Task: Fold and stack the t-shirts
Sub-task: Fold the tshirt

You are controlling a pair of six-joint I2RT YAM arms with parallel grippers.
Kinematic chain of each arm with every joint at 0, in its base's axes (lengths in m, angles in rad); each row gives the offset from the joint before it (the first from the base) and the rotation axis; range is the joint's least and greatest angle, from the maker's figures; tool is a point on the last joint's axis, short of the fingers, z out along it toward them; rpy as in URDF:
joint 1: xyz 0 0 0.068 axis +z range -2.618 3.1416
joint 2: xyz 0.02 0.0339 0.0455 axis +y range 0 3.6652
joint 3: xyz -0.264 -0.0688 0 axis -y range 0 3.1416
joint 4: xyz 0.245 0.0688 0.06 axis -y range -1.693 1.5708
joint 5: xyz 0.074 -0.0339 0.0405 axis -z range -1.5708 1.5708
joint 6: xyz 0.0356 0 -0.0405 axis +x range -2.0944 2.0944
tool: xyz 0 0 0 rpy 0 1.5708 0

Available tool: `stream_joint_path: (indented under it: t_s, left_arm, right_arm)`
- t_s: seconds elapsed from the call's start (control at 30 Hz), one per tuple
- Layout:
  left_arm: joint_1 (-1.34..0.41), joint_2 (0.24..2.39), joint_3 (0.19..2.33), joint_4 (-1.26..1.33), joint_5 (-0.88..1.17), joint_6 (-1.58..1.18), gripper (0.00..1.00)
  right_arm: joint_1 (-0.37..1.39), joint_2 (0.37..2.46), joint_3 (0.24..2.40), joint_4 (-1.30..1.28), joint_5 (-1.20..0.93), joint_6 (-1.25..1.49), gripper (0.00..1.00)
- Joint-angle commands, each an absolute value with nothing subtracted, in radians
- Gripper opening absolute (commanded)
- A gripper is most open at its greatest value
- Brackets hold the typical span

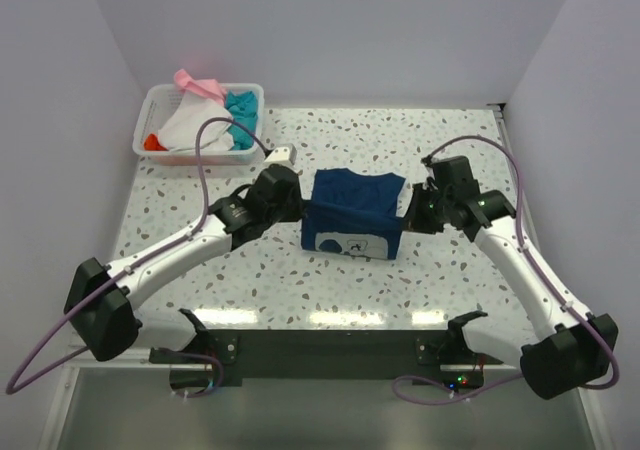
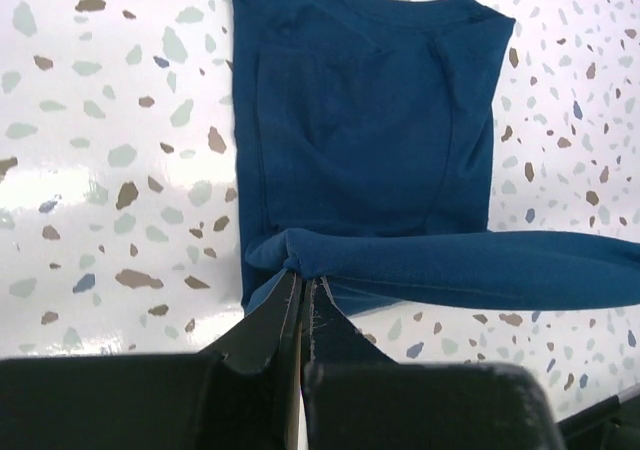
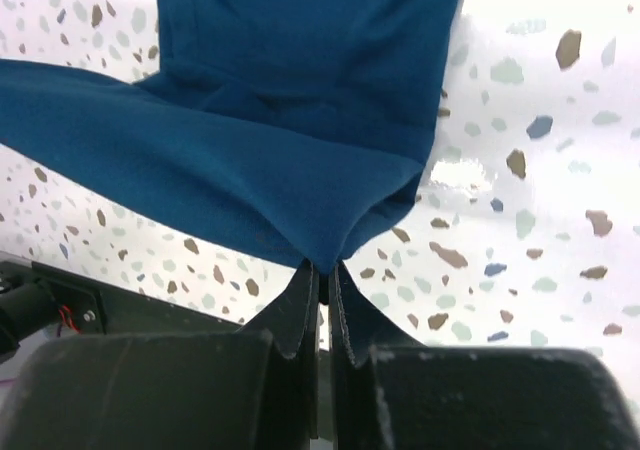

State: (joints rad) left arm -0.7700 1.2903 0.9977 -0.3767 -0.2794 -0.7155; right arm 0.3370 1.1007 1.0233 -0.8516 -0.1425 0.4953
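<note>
Okay, so the left fingers (image 2: 265, 325) are pinched shut on the left edge of the navy shirt (image 1: 355, 205), and the right fingers (image 3: 290, 315) are pinched shut on its right edge. Between them the cloth runs as a fairly taut band across the middle of the shirt. The collar end lies flat on the counter (image 1: 450, 270) on the far side, and the white print shows on the near side.

My take on doing this fold well:
- Move both sides at the same pace and height, or the band will twist and the fold will land crooked.
- Hold just enough tension to stop sagging. Pulling harder would probably drag the flat half along the counter.
- Line up the side edges before lowering, and let go only once the cloth is lying down.

Pose-wise, the left arm (image 1: 190, 245) reaches diagonally in from the near-left corner, with its wrist raised at the shirt's left side. The right arm (image 1: 520, 250) comes in from the near right, elbow bent outward, wrist raised at the right side. They pretty much mirror each other.

The basket (image 1: 180, 158) in the far-left corner holds the other shirts (image 1: 190, 122), well apart from all this.
</note>
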Motion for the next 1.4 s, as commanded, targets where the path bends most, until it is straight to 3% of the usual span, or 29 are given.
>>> stream_joint_path:
  t_s: [0.0, 0.4, 0.7, 0.97, 1.0, 1.07, 1.1, 1.13, 1.2, 1.23, 1.27, 1.37]
  left_arm:
    - [-0.729, 1.35, 1.095, -0.319, -0.273, -0.626, 0.0]
    - [-0.621, 1.588, 1.299, -0.29, -0.183, -0.549, 0.0]
    - [-0.563, 1.784, 1.429, -0.239, -0.123, -0.529, 0.0]
    - [-0.534, 2.035, 1.63, -0.27, -0.176, -0.508, 0.0]
    - [-0.528, 2.061, 1.652, -0.271, -0.167, -0.505, 0.05]
    - [-0.515, 2.137, 1.732, -0.282, -0.16, -0.497, 0.15]
    - [-0.514, 2.161, 1.762, -0.293, -0.155, -0.491, 0.33]
    - [-0.514, 2.198, 1.835, -0.332, -0.152, -0.48, 0.56]
    - [-0.514, 2.212, 1.9, -0.36, -0.147, -0.463, 1.0]
    - [-0.514, 2.2, 1.904, -0.362, -0.146, -0.463, 1.0]
    - [-0.514, 2.186, 1.899, -0.357, -0.143, -0.465, 1.0]
    - [-0.514, 2.099, 1.813, -0.316, -0.123, -0.472, 1.0]
  right_arm:
    - [0.304, 1.159, 1.095, -0.793, -0.218, 0.436, 0.0]
    - [0.181, 1.327, 1.178, -0.712, -0.357, 0.397, 0.0]
    - [0.081, 1.566, 1.239, -0.542, -0.505, 0.411, 0.0]
    - [0.054, 1.776, 1.376, -0.477, -0.43, 0.42, 0.0]
    - [0.052, 1.802, 1.399, -0.483, -0.422, 0.42, 0.0]
    - [0.049, 1.89, 1.478, -0.529, -0.405, 0.416, 0.16]
    - [0.049, 1.916, 1.509, -0.54, -0.373, 0.41, 0.31]
    - [0.048, 1.965, 1.564, -0.572, -0.355, 0.405, 0.66]
    - [0.048, 1.999, 1.647, -0.621, -0.318, 0.379, 0.74]
    - [0.048, 2.003, 1.663, -0.653, -0.314, 0.376, 0.83]
    - [0.049, 1.993, 1.67, -0.66, -0.313, 0.364, 0.99]
    - [0.052, 1.895, 1.602, -0.629, -0.299, 0.353, 0.99]
